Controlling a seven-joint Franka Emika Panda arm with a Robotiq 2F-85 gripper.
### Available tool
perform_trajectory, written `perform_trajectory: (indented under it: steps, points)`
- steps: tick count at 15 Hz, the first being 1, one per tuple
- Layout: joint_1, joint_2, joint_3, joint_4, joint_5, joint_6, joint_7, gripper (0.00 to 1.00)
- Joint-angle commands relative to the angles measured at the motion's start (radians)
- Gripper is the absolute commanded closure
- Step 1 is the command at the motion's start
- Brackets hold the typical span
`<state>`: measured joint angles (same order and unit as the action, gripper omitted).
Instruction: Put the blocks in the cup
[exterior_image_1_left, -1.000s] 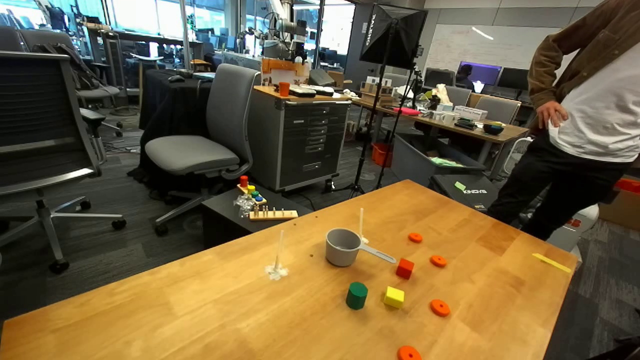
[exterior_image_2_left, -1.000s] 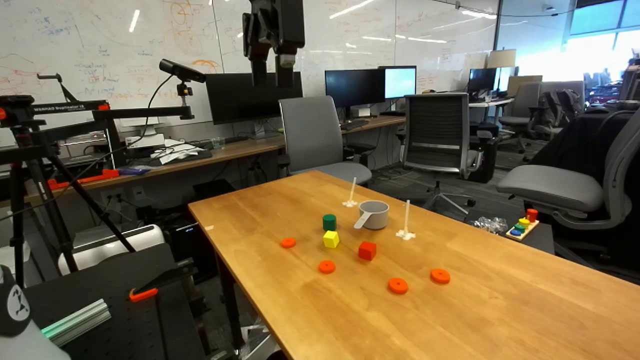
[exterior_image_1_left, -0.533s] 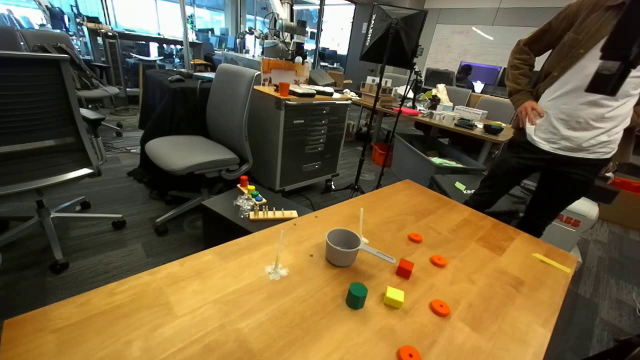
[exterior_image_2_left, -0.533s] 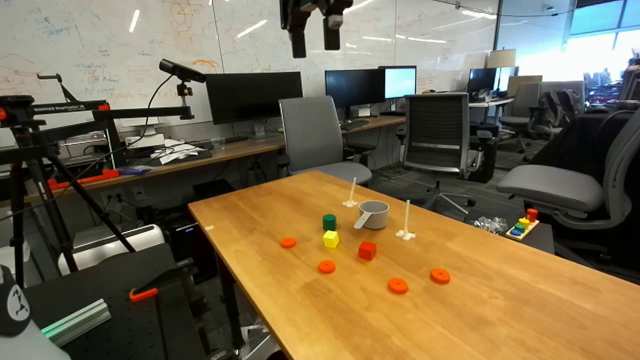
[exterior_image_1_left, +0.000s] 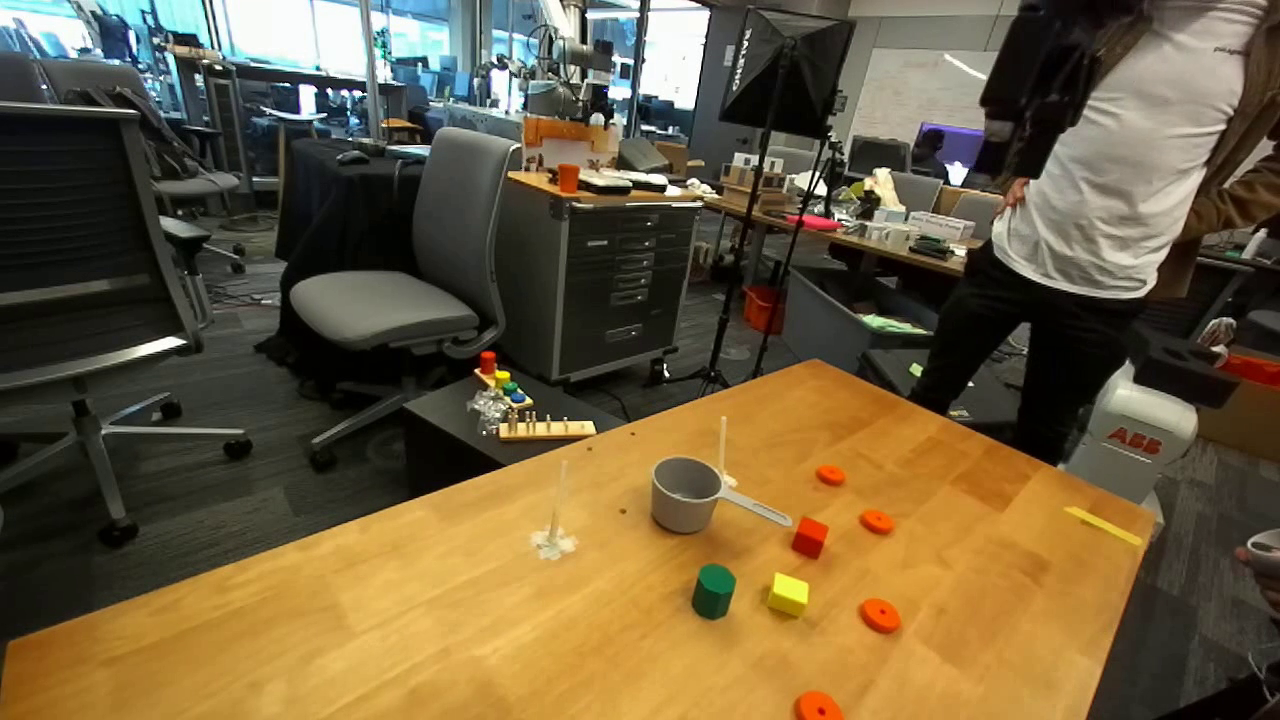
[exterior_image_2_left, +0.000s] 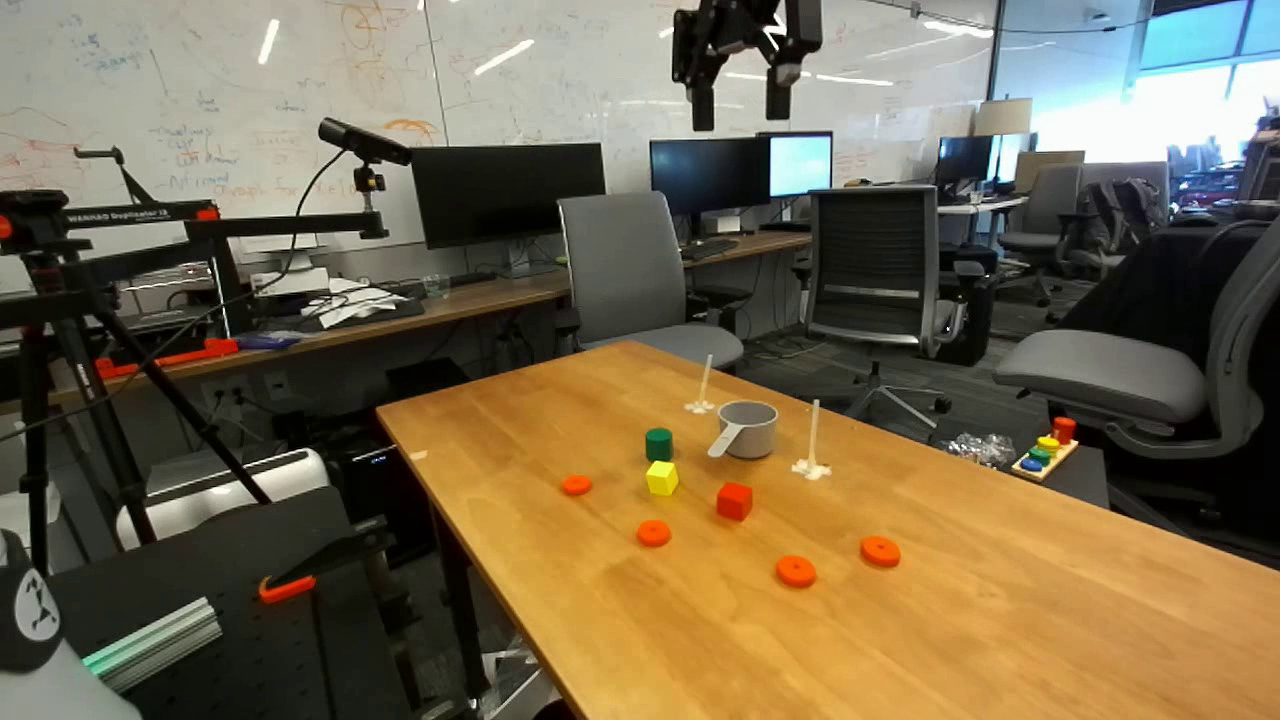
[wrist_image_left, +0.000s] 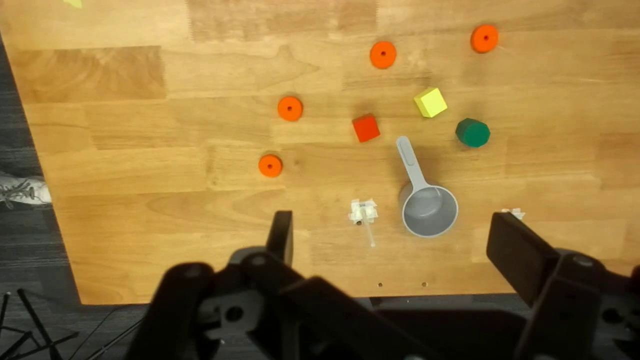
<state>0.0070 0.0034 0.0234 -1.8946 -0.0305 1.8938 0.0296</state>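
Note:
A green block (exterior_image_1_left: 714, 591), a yellow block (exterior_image_1_left: 788, 594) and a red block (exterior_image_1_left: 810, 537) stand apart on the table. Several flat orange round blocks lie near them, one (wrist_image_left: 290, 108) left of the red block in the wrist view. The grey cup (exterior_image_1_left: 684, 503) stands upright with its straight handle pointing toward the red block. It also shows in an exterior view (exterior_image_2_left: 755, 435); in the wrist view (wrist_image_left: 445, 217) its inside is empty. My gripper (exterior_image_2_left: 740, 112) is open and empty, high above the table. In the wrist view its fingertips (wrist_image_left: 390, 220) frame the cup far below.
Two thin whitish upright sticks, one (exterior_image_1_left: 556, 515) and another (exterior_image_1_left: 723, 450), are taped to the table on either side of the cup. The wooden table (exterior_image_2_left: 960, 620) has its edge close behind the cup. A person (exterior_image_1_left: 1130, 170) stands beyond the table.
My gripper has moved to the right in an exterior view, rising then dipping slightly, and has come into view at the top right of another. The person has shifted left. The blocks and cup are unmoved.

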Motion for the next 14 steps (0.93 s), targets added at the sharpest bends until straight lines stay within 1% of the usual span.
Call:
perform_trajectory:
  steps: [1,3,6,14]
  points:
    - [0.026,0.176,0.015,0.151,-0.041,-0.070,0.034,0.00]
    - [0.040,0.237,0.014,0.177,-0.053,-0.084,0.041,0.00]
    - [0.056,0.307,0.004,0.195,-0.101,-0.109,0.052,0.00]
    - [0.064,0.448,-0.006,0.220,-0.148,-0.141,0.050,0.00]
